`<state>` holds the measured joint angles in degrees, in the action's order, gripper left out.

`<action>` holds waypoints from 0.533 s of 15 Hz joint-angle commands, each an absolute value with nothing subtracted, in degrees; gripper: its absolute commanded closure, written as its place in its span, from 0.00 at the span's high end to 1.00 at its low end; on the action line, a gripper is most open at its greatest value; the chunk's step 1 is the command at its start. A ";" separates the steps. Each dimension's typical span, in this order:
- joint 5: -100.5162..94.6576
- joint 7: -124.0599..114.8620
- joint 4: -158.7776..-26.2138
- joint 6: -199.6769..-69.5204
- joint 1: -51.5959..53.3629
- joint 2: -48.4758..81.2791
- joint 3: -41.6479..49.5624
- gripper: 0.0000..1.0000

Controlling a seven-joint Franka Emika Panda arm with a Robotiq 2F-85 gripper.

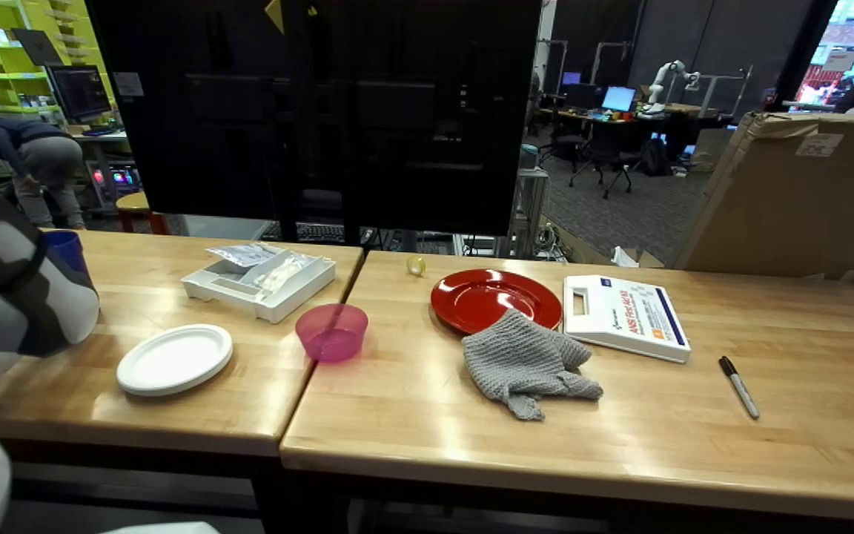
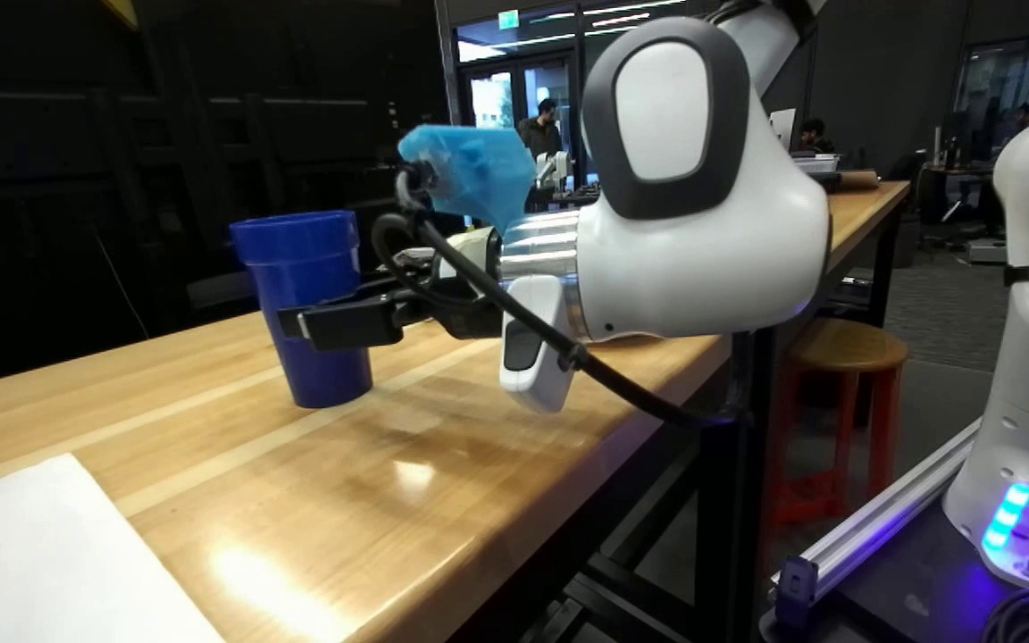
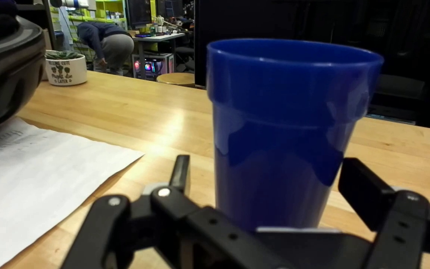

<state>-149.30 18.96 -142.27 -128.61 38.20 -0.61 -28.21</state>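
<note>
A glossy, deep-blue tumbler [image 3: 286, 149], broad at its collared rim and tapering downward, stands upright on a wooden tabletop [image 3: 125, 108], near the corner of a white sheet of paper [image 3: 43, 179] but apart from it. It looks like smooth hard plastic, so it should be light, fairly stiff and hard to break, though slick to grip; whether anything lies in the bottom cannot be seen. The tapered wall just below the collar seems the best place to take hold, squeezed evenly from both sides, with the collar as a stop against slipping. The black gripper [image 3: 267, 164] stands wide, its fingers [image 3: 364, 190] straddling the tumbler at about mid-height without gripping it: the finger nearer the sheet has wood showing between it and the wall, while the farther one is so close that contact cannot be told. In an exterior view, the white Franka arm [image 2: 684, 277] extends over the edge of the tabletop to one side of the sheet, its end section low and level, fingers pointing horizontally, with a light-blue housing [image 2: 470, 174] on top. Past the sheet sits a potted succulent [image 3: 67, 69], its white pot lettered in black.
</note>
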 commanded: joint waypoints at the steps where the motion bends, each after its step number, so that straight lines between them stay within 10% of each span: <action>1: -149.28 22.23 -138.06 -130.81 37.58 2.90 -28.52 1.00; 8: -149.24 24.72 -133.53 -131.80 37.97 6.86 -28.27 1.00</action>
<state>-149.30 22.99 -136.02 -130.09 38.11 5.27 -28.19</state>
